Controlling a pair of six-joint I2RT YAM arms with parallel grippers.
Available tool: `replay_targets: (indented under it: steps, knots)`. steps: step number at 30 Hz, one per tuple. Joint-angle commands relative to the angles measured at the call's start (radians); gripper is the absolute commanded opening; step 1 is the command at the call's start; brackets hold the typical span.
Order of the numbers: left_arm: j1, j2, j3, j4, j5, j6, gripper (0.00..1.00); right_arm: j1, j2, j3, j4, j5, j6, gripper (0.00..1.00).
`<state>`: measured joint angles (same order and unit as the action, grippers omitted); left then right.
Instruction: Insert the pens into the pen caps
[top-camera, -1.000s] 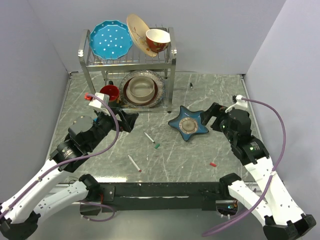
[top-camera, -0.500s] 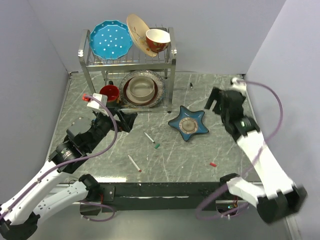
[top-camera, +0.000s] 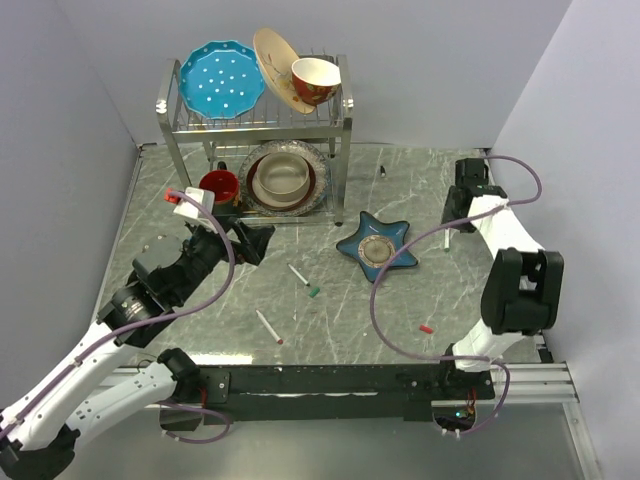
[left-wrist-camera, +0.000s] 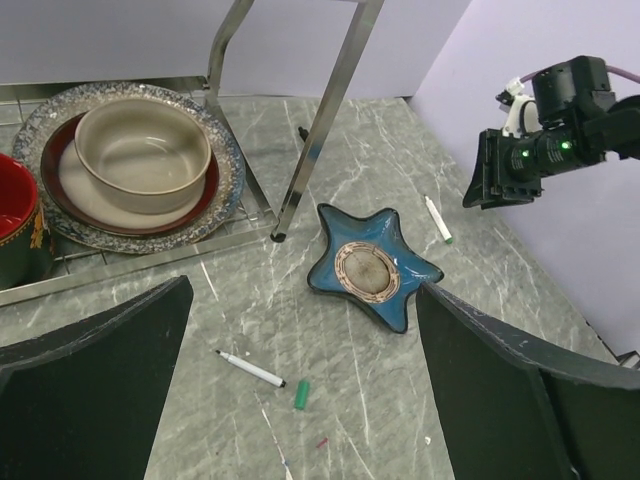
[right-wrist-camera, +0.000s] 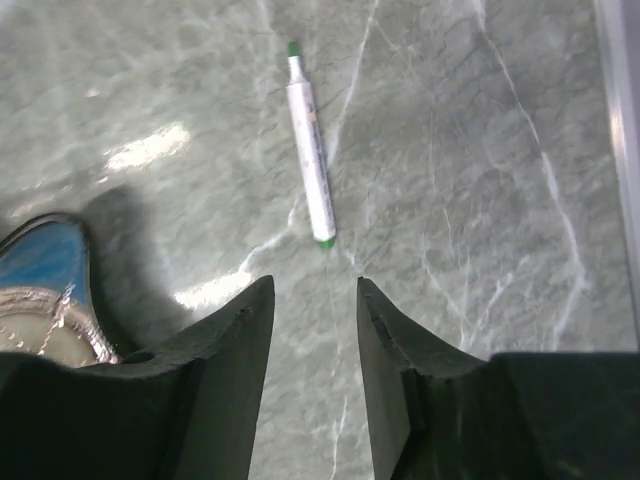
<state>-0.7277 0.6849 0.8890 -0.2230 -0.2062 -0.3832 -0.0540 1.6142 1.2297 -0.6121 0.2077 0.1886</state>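
While my right gripper hangs part-open and empty, the green pen lies flat just above it in the wrist frame, long axis running up-frame, in line with the jaws' gap.

The bench is grey-green marble with pale veins. The green-ended pen has a white barrel with green at both ends. The black-ended pen is white between dark tips, and the red-tipped pen is white too. The green cap is bright green and the red cap is red. The star dish is glossy blue with a tan ringed centre. The dotted plate is turquoise with white spots. The left pincer and right pincer are black.
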Motion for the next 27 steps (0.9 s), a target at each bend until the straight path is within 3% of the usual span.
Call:
replay_targets:
  steps: [1, 9, 27]
  knots:
    - [-0.001, 0.008, 0.005, 0.034, 0.028, 0.003, 0.99, -0.050, 0.075, 0.065, 0.034, -0.053, -0.037, 0.43]
    - [-0.001, 0.007, 0.010, 0.028, 0.025, 0.004, 0.99, -0.132, 0.245, 0.125, 0.058, -0.122, -0.049, 0.43]
    - [0.001, 0.016, 0.011, 0.027, 0.022, 0.006, 0.99, -0.132, 0.372, 0.244, 0.017, -0.205, -0.063, 0.37]
